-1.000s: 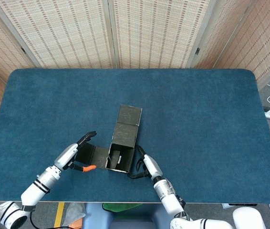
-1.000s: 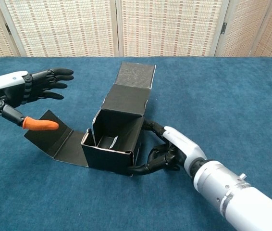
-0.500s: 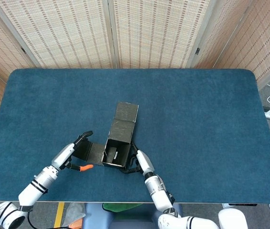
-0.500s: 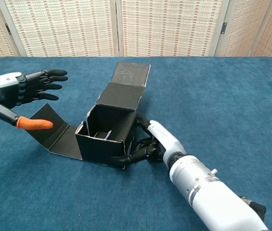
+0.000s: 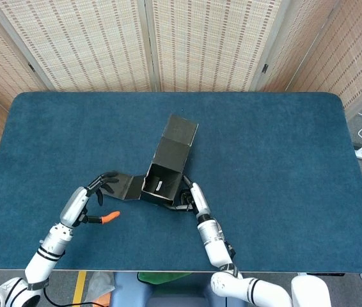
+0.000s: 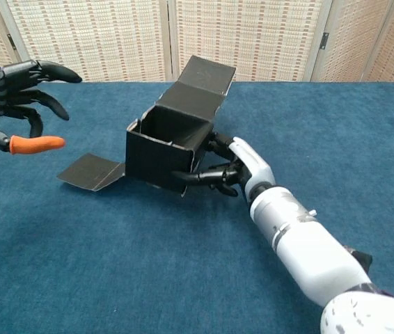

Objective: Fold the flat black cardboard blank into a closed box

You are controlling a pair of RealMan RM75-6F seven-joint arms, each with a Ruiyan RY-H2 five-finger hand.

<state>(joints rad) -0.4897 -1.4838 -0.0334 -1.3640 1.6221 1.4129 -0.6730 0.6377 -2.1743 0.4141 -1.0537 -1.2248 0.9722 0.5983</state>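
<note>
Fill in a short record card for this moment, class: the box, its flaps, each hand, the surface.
box: black cardboard box, partly folded, top open, lifted just off the table
flaps: side flap lying flat on the table; lid panel raised behind the opening
right hand: right hand grips the box's near right corner
left hand: left hand fingers spread, clear of the cardboard in the chest view
surface: blue table
</note>
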